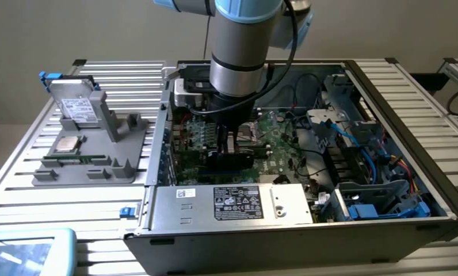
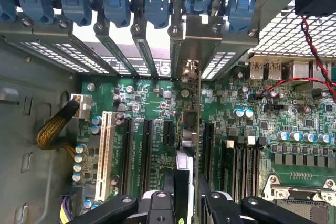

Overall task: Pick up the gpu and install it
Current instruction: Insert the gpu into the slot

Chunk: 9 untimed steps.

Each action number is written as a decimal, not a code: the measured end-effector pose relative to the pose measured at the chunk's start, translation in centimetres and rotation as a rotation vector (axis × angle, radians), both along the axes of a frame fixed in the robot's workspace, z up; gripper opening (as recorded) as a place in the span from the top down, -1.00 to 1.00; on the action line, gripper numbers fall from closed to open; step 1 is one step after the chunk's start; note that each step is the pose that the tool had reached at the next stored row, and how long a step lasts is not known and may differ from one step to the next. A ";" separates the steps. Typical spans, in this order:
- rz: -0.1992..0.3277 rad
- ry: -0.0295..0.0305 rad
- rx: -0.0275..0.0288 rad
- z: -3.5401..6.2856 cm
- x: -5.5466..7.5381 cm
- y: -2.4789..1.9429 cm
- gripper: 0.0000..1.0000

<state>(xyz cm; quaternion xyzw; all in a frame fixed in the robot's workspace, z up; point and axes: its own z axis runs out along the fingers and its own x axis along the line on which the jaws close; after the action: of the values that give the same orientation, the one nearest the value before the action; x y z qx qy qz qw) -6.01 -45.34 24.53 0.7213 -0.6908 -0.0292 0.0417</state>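
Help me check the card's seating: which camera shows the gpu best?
The wrist view: the gpu stands edge-on over the motherboard slots, its silver bracket at the rear panel, the gripper around it. In the exterior view the arm hides most of the gpu; just a dark slab shows.

Green motherboard [image 2: 157, 124], blue slot clips [image 2: 115, 1], black gpu [image 1: 231, 162], grey holder tray [image 1: 91, 155], yellow braided cable [image 2: 52, 129].

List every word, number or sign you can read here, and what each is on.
None can be read.
Power supply label: print too small.
Small white sticker beside it: blurred.
Hard drive label: blurred.
Motherboard markings: too small.
Card in the gripper: edge-on, no text shows.
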 end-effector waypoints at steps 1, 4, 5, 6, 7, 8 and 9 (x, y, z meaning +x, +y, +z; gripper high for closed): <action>0.000 -0.0002 0.0000 0.00 0.0 0.00 0.47; 0.003 -0.0023 0.0000 0.00 0.0 0.00 0.47; 0.004 -0.0027 0.0000 0.00 0.0 0.00 0.47; 0.005 -0.0030 0.0000 0.00 0.0 0.00 0.47; 0.006 -0.0033 0.0000 0.00 0.0 0.00 0.47; 0.006 -0.0037 0.0000 0.00 0.0 0.00 0.47; 0.007 -0.0044 0.0000 0.00 0.0 0.00 0.47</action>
<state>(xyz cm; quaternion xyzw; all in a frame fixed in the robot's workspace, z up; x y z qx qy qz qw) -5.97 -45.34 24.53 0.7238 -0.6883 -0.0275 0.0403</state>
